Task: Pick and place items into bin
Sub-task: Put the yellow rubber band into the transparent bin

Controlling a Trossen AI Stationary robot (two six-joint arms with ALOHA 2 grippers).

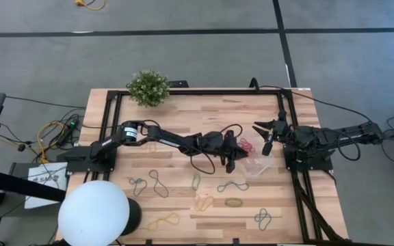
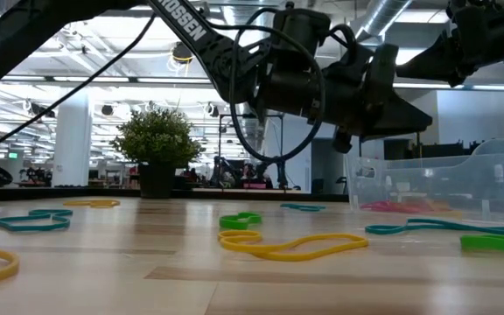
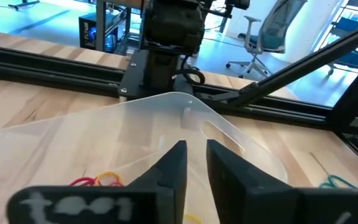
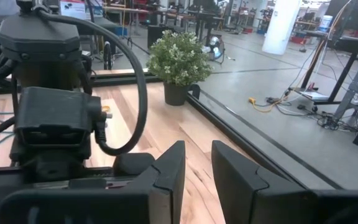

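Note:
The clear bin [image 1: 257, 166] sits right of the table's middle; in the low view the bin [image 2: 449, 179] holds red bands [image 2: 392, 206]. My left gripper [image 1: 231, 158] hovers over the bin's left edge. In its wrist view the gripper [image 3: 196, 165] is open by a narrow gap, above the bin wall [image 3: 185, 102], with red and yellow bands [image 3: 98, 180] lying inside. Nothing shows between its fingers. My right gripper [image 1: 266, 137] waits just beyond the bin's far side, its fingers [image 4: 197, 165] narrowly open and empty. Loose bands [image 1: 232, 186] lie flat on the near table.
A potted plant [image 1: 148, 87] stands at the far left corner. A white globe [image 1: 93, 213] sits at the near left corner. Green [image 1: 195, 181], yellow [image 1: 204, 202] and teal [image 1: 263, 219] bands are scattered along the near side. Black frame rails [image 1: 296, 184] run along the table's sides.

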